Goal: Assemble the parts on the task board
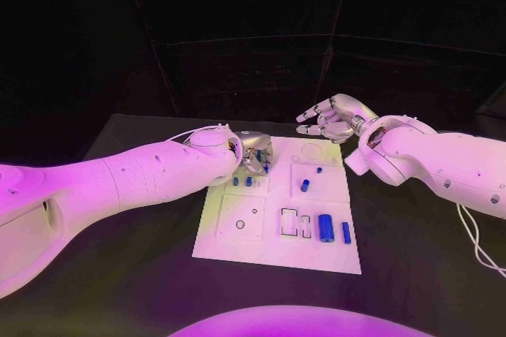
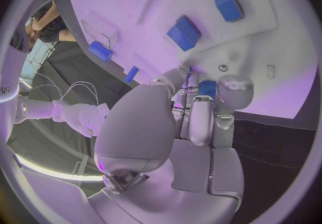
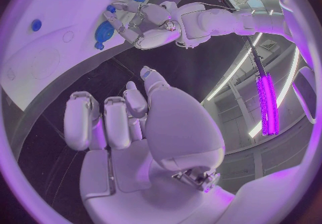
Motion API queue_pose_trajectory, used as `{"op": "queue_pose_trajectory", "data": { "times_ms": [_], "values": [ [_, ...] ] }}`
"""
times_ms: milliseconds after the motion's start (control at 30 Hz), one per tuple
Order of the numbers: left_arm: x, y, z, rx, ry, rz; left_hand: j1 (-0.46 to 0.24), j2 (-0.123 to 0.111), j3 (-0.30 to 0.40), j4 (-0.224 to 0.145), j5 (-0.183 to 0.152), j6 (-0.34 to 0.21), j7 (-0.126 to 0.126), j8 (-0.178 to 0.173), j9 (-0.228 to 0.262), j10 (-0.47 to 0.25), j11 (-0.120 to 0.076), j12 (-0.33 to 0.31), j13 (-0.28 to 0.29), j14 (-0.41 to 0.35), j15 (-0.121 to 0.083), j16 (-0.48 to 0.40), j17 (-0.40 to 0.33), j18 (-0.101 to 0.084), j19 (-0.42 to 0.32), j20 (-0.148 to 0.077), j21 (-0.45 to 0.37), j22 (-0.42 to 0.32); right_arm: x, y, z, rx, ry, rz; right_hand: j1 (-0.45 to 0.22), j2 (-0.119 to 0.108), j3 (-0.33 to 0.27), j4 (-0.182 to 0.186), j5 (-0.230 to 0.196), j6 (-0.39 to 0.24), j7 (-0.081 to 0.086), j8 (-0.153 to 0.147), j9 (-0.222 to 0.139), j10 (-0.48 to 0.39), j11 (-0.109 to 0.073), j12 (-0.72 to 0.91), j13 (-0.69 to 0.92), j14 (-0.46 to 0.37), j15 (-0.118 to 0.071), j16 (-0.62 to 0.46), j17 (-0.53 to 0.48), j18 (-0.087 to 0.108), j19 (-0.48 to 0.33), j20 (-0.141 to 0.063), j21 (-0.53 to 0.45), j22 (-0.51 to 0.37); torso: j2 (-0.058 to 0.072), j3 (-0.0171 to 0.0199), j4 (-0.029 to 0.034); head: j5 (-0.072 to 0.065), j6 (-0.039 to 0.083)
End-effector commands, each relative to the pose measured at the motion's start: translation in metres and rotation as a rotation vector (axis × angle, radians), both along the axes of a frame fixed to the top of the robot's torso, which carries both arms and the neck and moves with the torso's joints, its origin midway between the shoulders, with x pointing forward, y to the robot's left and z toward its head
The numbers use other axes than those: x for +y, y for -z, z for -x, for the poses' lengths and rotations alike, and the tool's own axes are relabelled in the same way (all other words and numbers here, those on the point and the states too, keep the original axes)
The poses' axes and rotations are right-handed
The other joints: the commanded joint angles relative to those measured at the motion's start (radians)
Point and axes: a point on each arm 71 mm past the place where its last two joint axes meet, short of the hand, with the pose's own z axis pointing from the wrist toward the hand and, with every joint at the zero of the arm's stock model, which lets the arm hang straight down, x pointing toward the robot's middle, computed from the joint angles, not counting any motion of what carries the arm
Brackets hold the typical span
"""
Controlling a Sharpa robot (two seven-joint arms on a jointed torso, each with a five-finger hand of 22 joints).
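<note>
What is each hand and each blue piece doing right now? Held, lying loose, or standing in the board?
left hand: over the board's far left part, fingers closed round a blue part.
right hand: raised beyond the board's far edge, fingers apart, holding nothing.
task board: flat on the table.
two long blue parts: lying side by side near the board's right edge.

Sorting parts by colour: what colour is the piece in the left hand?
Blue part, clearest in the left wrist view.

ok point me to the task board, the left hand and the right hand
task board (image 1: 316, 255), head view, bare white surface near its front edge
left hand (image 1: 248, 153), head view, middle of the silver hand over the board's far left part
right hand (image 1: 333, 118), head view, middle of the hand raised beyond the board's far edge
</note>
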Motion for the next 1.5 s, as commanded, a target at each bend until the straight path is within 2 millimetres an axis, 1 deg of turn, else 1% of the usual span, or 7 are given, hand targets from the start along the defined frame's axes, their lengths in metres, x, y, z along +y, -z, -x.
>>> {"op": "queue_pose_trajectory", "data": {
  "times_ms": [33,200,467,700,1000,1300,1500],
  "values": [
    [0.004,0.003,-0.001,-0.006,-0.015,-0.02,-0.013,-0.004,0.045,-0.014,0.002,0.019,0.0,-0.009,0.001,0.024,-0.003,-0.011,0.003,0.027,-0.007,0.007,0.001,-0.01,0.002,-0.004,0.011,0.011,0.002,-0.002,0.0,-0.004,-0.013,-0.005,-0.008,0.004,0.005,0.001,0.005,-0.004,0.0,0.004,0.0,-0.005,0.0,-0.001,0.0,0.038,-0.006,-0.004,0.0,0.019,-0.007,-0.003,-0.003,0.002,0.001,0.0,-0.0004,0.0,0.002],
    [0.002,0.001,0.0,-0.028,-0.002,0.005,-0.053,-0.016,0.073,-0.02,0.0,0.044,-0.004,-0.013,0.003,0.049,-0.008,-0.026,0.005,0.026,-0.009,0.008,-0.005,-0.01,0.001,-0.006,0.02,0.023,0.002,-0.001,0.0,-0.004,-0.014,-0.005,-0.008,0.005,0.007,0.001,0.006,-0.004,0.0,0.004,0.0,-0.003,0.0,0.002,0.002,0.039,-0.006,-0.003,0.001,0.019,-0.007,-0.003,-0.003,0.003,0.0,-0.0001,0.0002,0.0,0.004],
    [0.004,-0.003,0.003,-0.03,-0.009,0.063,-0.095,-0.03,0.066,-0.01,0.0,0.054,-0.008,-0.02,0.003,0.061,-0.012,-0.042,0.004,0.024,-0.012,0.006,-0.016,-0.012,0.001,-0.007,0.029,0.035,0.003,-0.001,0.0,-0.005,-0.016,-0.006,-0.008,0.006,0.008,0.001,0.006,-0.004,0.0,0.005,0.0,-0.004,0.0,0.002,0.001,0.039,-0.006,-0.004,0.001,0.019,-0.007,-0.003,-0.004,0.003,-0.001,0.0,0.001,-0.001,0.005],
    [0.012,-0.011,0.003,-0.036,-0.029,0.125,-0.134,-0.052,0.048,0.001,0.0,0.053,-0.009,-0.031,0.002,0.066,-0.01,-0.06,0.003,0.023,-0.011,0.004,-0.024,-0.014,0.0,-0.007,0.036,0.044,0.003,-0.001,0.0,-0.005,-0.015,-0.005,-0.008,0.006,0.008,0.001,0.006,-0.004,0.0,0.005,0.0,-0.004,0.0,0.002,0.001,0.039,-0.006,-0.004,0.001,0.019,-0.007,-0.003,-0.004,0.003,-0.001,0.0005,0.0019,0.0,0.007],
    [0.031,-0.021,0.004,-0.049,-0.063,0.17,-0.134,-0.052,0.047,0.001,0.0,0.054,-0.009,-0.032,0.002,0.067,-0.011,-0.062,0.003,0.022,-0.011,0.004,-0.025,-0.014,0.0,-0.007,0.037,0.045,0.001,-0.001,-0.001,-0.005,-0.012,-0.004,-0.008,0.006,0.008,0.001,0.006,-0.004,0.0,0.005,0.0,-0.004,0.0,0.002,0.001,0.039,-0.006,-0.004,0.001,0.019,-0.007,-0.003,-0.004,0.003,-0.001,0.0,0.002,0.001,0.007],
    [0.054,-0.019,0.004,-0.02,-0.096,0.144,-0.132,-0.054,0.048,-0.003,0.0,0.054,-0.009,-0.035,0.002,0.069,-0.011,-0.066,0.003,0.022,-0.012,0.004,-0.025,-0.014,0.0,-0.007,0.04,0.049,-0.001,-0.001,-0.001,-0.004,-0.009,-0.003,-0.008,0.006,0.008,0.001,0.006,-0.004,0.0,0.005,0.0,-0.004,0.0,0.002,0.001,0.039,-0.006,-0.004,0.001,0.019,-0.007,-0.003,-0.004,0.003,-0.001,0.0005,0.0017,-0.001,0.009],
    [0.06,-0.018,0.003,-0.012,-0.11,0.134,-0.132,-0.055,0.048,-0.003,0.0,0.054,-0.009,-0.035,0.002,0.069,-0.011,-0.067,0.003,0.022,-0.012,0.004,-0.025,-0.014,0.0,-0.007,0.04,0.049,-0.001,-0.001,-0.001,-0.004,-0.008,-0.002,-0.008,0.006,0.008,0.001,0.006,-0.004,0.0,0.005,0.0,-0.004,0.0,0.002,0.001,0.039,-0.006,-0.004,0.001,0.019,-0.007,-0.003,-0.004,0.003,0.0,0.0004,0.0014,0.002,0.011]
  ]
}}
